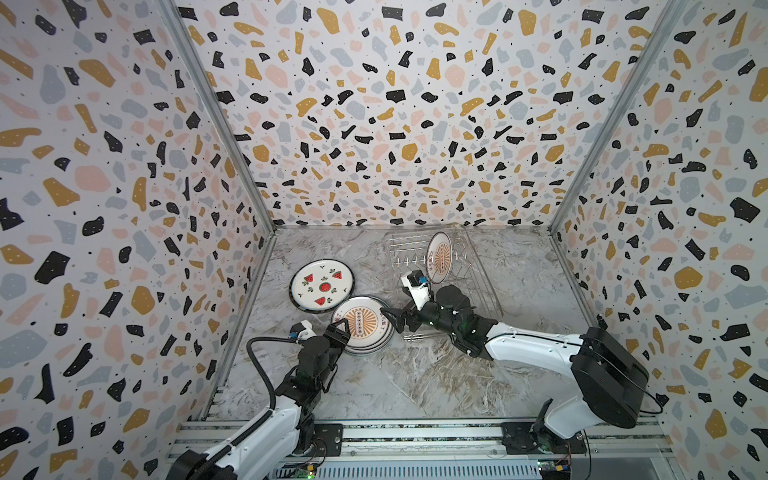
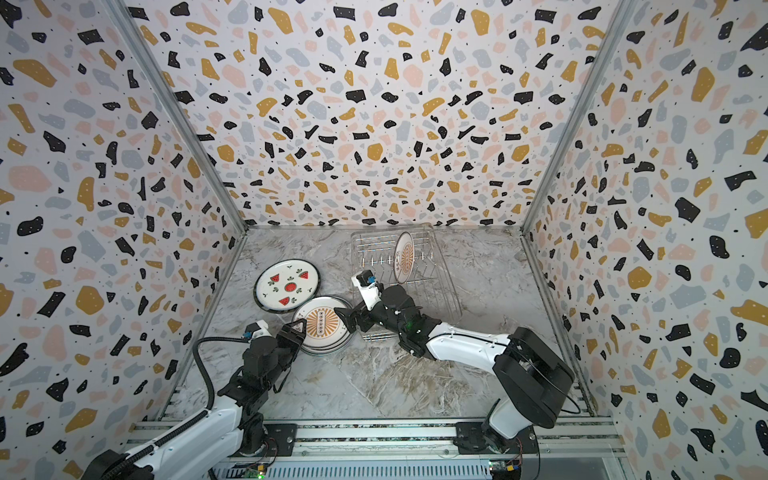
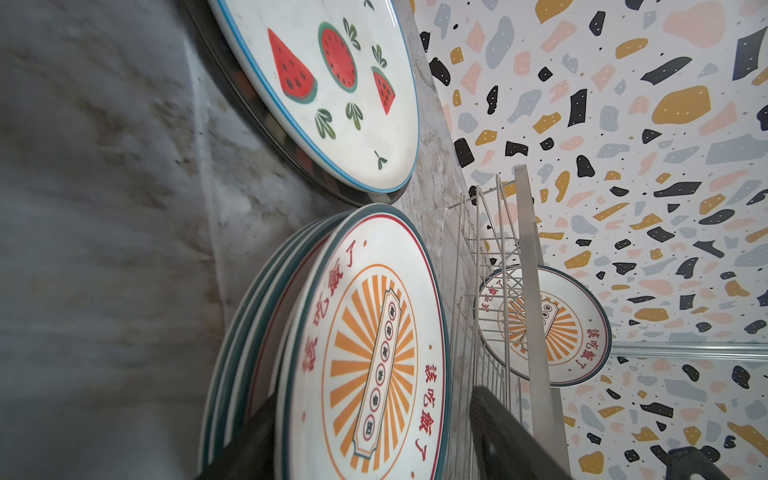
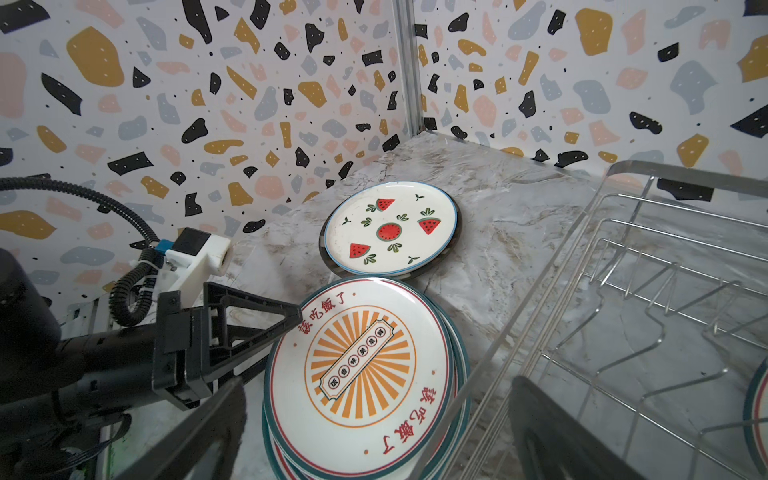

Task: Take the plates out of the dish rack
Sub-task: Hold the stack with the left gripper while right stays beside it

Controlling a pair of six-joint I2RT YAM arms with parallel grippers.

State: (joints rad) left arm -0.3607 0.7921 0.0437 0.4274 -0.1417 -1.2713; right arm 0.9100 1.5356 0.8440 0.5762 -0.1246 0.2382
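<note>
By my reading I'm at the set-down end of a cycle. The left fingers (image 4: 249, 324) are spread either side of the near rim of the stack (image 1: 362, 325) of sunburst plates and pinch nothing. The stack lies flat on the tabletop (image 1: 415, 382), left of centre in both top views. The watermelon plate (image 1: 322, 284) lies flat just up and left of it, and their rims meet. The right fingers (image 4: 548, 419) are spread wide and empty, between the stack and the lower-left corner of the dish rack (image 1: 478, 286). The last plate (image 1: 439, 257) stands on edge among the prongs near the top of the rack, upper centre of the frame, so the unloading looks nearly done. Next I want to draw the left arm back toward the lower left without nudging the top plate. Then I'd send the right arm up the frame, set its fingers across that plate's rim and close firmly. The lift should go straight out of the prongs and clear the rack wall before swinging toward the stack.
</note>
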